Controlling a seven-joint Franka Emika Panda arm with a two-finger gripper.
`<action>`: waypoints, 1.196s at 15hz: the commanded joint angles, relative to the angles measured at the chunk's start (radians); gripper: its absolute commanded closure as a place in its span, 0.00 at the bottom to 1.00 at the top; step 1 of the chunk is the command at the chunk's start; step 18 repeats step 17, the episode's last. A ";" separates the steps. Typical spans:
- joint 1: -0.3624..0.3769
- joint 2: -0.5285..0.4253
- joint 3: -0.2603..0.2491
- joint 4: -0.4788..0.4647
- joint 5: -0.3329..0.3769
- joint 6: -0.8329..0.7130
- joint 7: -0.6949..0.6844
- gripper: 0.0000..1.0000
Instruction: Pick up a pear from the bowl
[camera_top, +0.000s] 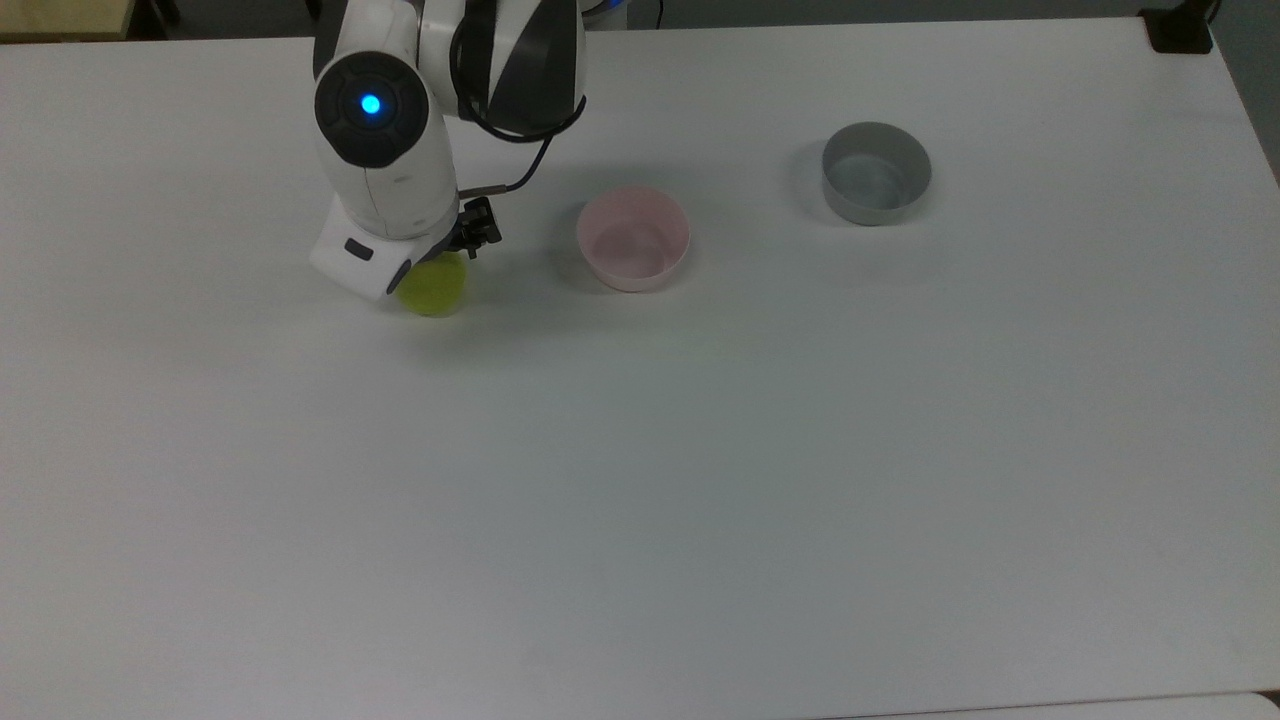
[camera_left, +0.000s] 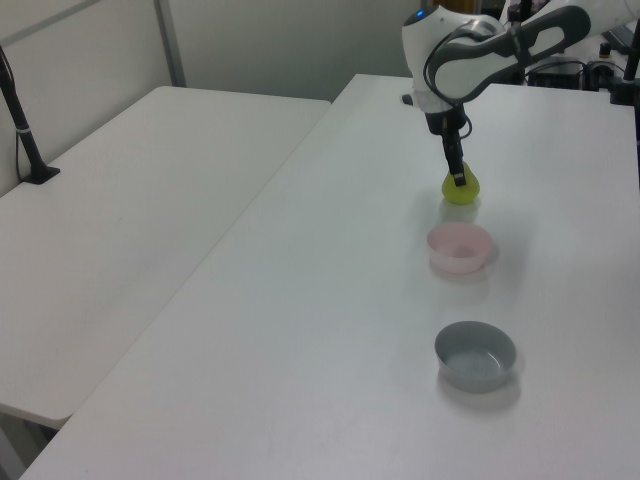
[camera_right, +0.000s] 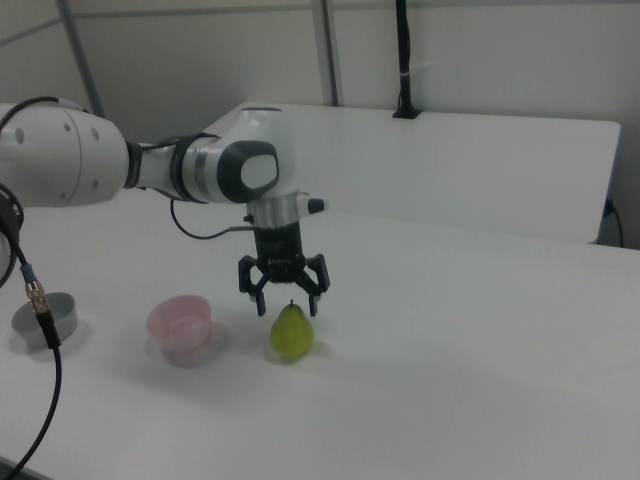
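Note:
The yellow-green pear (camera_top: 436, 290) (camera_left: 461, 190) (camera_right: 291, 334) stands upright on the white table, stem up. It is outside the pale pink bowl (camera_top: 600, 210) (camera_left: 460, 262) (camera_right: 178, 338), on the top view's left of it. My gripper (camera_top: 441, 264) (camera_left: 456, 178) (camera_right: 287, 306) hangs just over the pear's top. It is open, with its fingertips spread on either side of the stem and nothing held. The pink bowl is empty.
An empty grey bowl (camera_top: 876, 205) (camera_left: 476, 372) (camera_right: 45, 322) stands beyond the pink bowl, toward the top view's right. A dark cable with a metal plug (camera_right: 38, 300) hangs in the near left of the right view. A second white table (camera_left: 130, 200) adjoins at the left view's left.

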 joint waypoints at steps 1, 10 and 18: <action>0.009 -0.124 -0.006 -0.019 -0.004 0.006 0.095 0.00; -0.067 -0.345 0.091 -0.015 -0.001 -0.098 0.290 0.00; -0.072 -0.372 0.080 -0.016 0.003 -0.118 0.321 0.00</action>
